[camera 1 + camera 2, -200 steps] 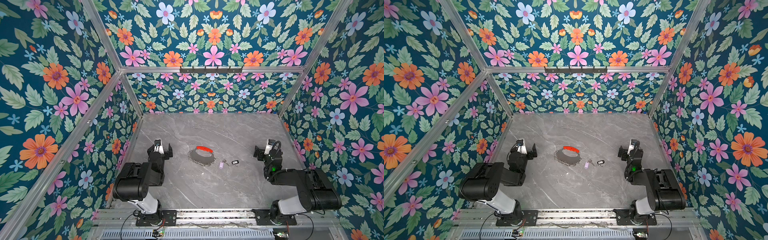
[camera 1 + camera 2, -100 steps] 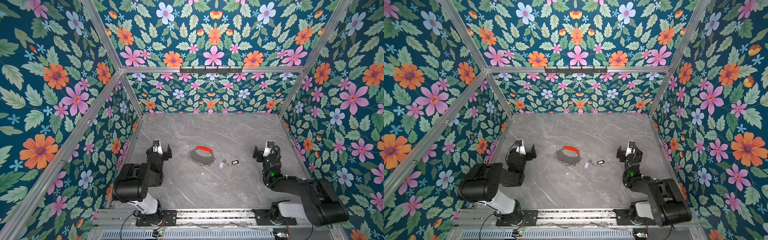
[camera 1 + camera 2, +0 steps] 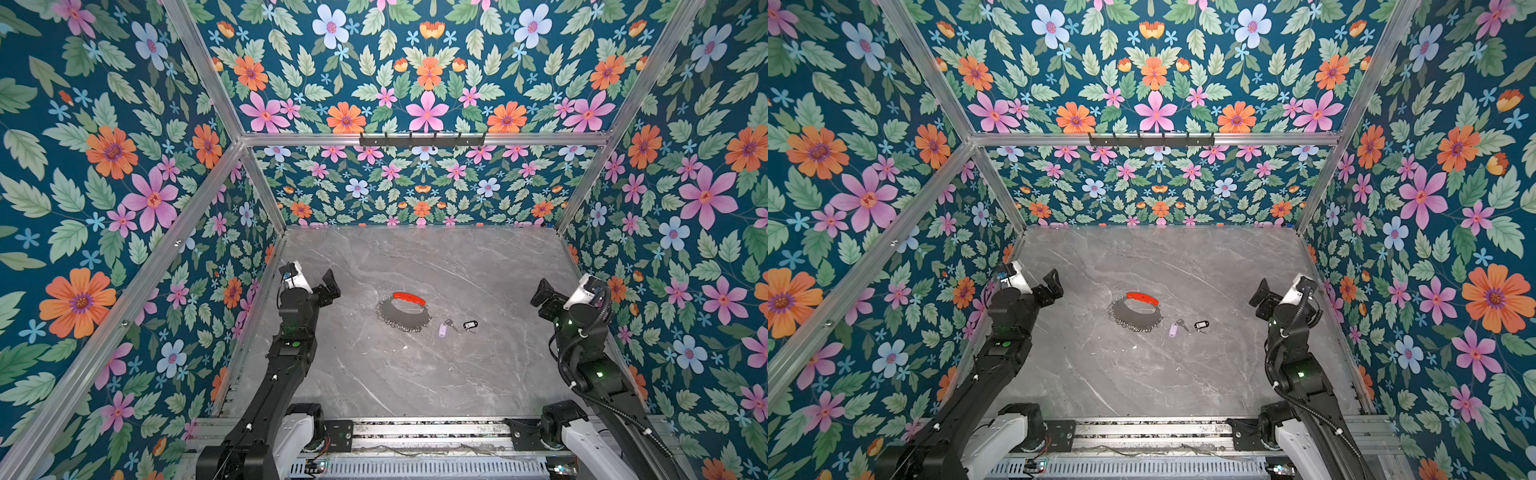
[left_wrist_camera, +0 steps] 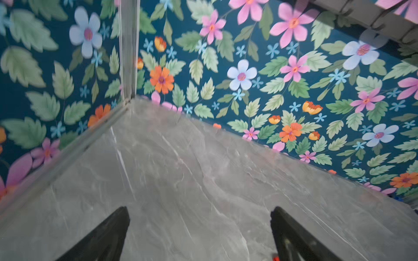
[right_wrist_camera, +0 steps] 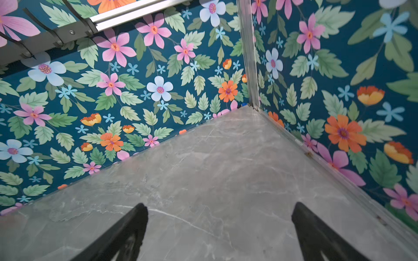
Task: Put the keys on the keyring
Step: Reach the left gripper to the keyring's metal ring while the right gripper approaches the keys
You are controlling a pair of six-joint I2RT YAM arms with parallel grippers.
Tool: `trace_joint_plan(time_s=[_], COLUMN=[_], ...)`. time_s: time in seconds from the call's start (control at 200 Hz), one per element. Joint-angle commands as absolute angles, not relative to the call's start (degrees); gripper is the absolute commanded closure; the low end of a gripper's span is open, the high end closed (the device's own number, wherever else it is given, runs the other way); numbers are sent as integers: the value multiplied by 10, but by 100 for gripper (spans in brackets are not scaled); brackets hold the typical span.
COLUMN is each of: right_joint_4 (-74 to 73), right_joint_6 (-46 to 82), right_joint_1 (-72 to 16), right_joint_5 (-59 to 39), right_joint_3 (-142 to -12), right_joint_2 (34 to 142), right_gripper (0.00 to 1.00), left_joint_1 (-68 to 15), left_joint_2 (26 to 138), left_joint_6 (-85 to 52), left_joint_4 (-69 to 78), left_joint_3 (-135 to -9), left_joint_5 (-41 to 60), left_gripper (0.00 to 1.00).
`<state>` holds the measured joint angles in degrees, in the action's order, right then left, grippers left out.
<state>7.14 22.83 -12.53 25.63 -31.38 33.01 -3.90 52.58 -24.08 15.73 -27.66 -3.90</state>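
Grey marble tabletop (image 3: pixel 415 257), floral walls all round: the keyring (image 3: pixel 409 298) lay mid-table, with the lilac-tagged key (image 3: pixel 443 330) and black-tagged key (image 3: pixel 470 324) just beside it, unattached. Left gripper (image 4: pixel 200 210) and right gripper (image 5: pixel 219 205) hung spread wide and empty. Nothing was threaded yet.

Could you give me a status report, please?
Open, empty: left gripper, right gripper. Loose keys on table beside keyring. Nothing blocking.

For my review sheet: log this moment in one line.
left tool: open, empty; right tool: open, empty; lilac-tagged metal key, black-tagged metal key: loose; red-and-silver keyring loop: no keys attached
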Motion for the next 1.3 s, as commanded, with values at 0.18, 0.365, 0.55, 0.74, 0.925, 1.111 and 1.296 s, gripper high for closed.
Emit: trace_joint_plan(time_s=[0.18,0.365,0.55,0.74,0.925,1.111,1.296], right_joint_4=[98,80,-5,-84,-117,-140,-164], right_joint_6=[312,329,390,393,373,379,384], right_joint_1=[-126,-111,-90,-97,-142,-143,-143], right_joint_5=[214,151,156,24,2,29,3], right_joint_3=[-330,-356,-312,-293,-299,-282,-280], right_joint_2=[454,571,642,718,731,721,725], right_gripper=[1,2,6,6,6,12,22], left_joint_1=[-32,-51,-211,-313,-376,-399,-401], left_joint_2=[508,553,637,752,878,976,1010], left_joint_6=[-338,-354,-274,-241,-230,-260,-272], left_joint_4=[56,180,157,167,104,162,189], left_joint_3=[-282,-250,-299,-370,-470,-504,-508], left_joint_5=[-5,155,61,39,49,112,121], left_gripper=[0,14,18,28,36,53,63])
